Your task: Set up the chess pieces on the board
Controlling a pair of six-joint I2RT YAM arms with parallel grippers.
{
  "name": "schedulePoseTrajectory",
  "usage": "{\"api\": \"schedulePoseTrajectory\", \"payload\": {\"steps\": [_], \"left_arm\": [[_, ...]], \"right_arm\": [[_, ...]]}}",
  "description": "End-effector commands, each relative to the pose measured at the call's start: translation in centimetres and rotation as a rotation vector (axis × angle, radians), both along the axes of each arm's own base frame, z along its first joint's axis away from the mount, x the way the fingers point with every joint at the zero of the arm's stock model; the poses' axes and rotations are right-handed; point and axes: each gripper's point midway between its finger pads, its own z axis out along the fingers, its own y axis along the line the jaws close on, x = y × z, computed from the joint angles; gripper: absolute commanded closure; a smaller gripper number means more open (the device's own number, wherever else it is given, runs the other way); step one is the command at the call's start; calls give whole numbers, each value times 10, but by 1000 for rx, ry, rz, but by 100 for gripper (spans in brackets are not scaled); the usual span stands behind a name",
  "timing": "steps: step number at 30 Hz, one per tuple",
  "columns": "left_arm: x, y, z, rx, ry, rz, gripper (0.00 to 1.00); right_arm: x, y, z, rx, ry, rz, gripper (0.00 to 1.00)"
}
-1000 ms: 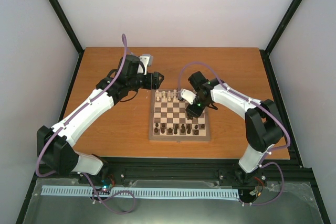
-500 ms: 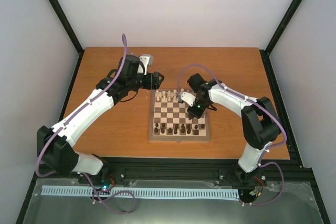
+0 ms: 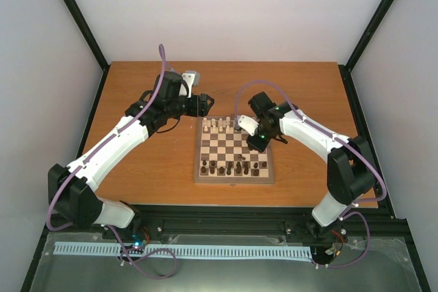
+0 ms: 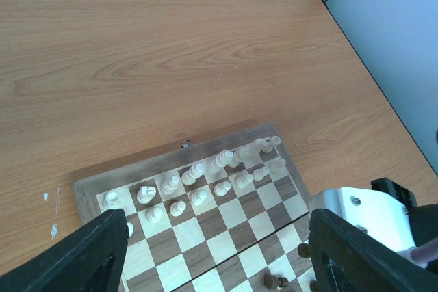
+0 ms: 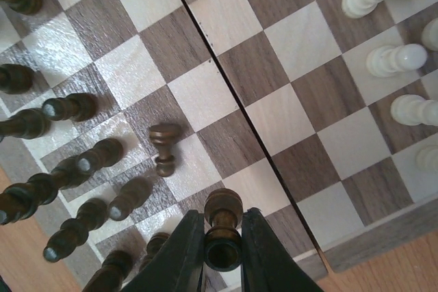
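Board [image 3: 229, 147], checkered brown and cream, lies mid-surface [image 3: 301, 94]. Cream pieces [image 4: 205, 182] line its far rows and dark pieces [image 5: 61, 169] crowd the near ones. Right claw [image 5: 223, 237] is clenched on a dark rook [image 5: 223, 210] by the board's right rim. Left claw [image 4: 215, 220] hangs released near the far left corner, holding nothing.
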Motion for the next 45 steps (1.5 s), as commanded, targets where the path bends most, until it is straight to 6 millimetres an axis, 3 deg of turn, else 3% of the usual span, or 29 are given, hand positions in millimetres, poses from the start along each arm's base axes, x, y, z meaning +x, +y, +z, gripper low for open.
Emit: {"api": "schedulePoseTrajectory", "payload": {"steps": [1,11,16,22,26,36,45], "left_arm": [[4,-1,27,-46,-58,2,25],[3,-1,28,-48,-59,2,25],[2,-2,28,-53,-56,-4,25],[2,-1,29,-55,-58,-2,25],[2,-1,27,-51,-55,0,25],[4,-1,25,-45,-52,4,25],[4,-1,26,-43,-55,3,25]], "right_arm": [[0,-2,15,19,-29,-3,89],[-3,-24,36,-2,-82,-22,89],[-29,-42,41,-25,-97,40,89],[-70,-60,19,-59,-23,134,89],[-87,-59,7,-38,29,174,88],[-90,-48,-11,-17,66,197,87],[-78,-43,-24,-30,64,180,86]]}}
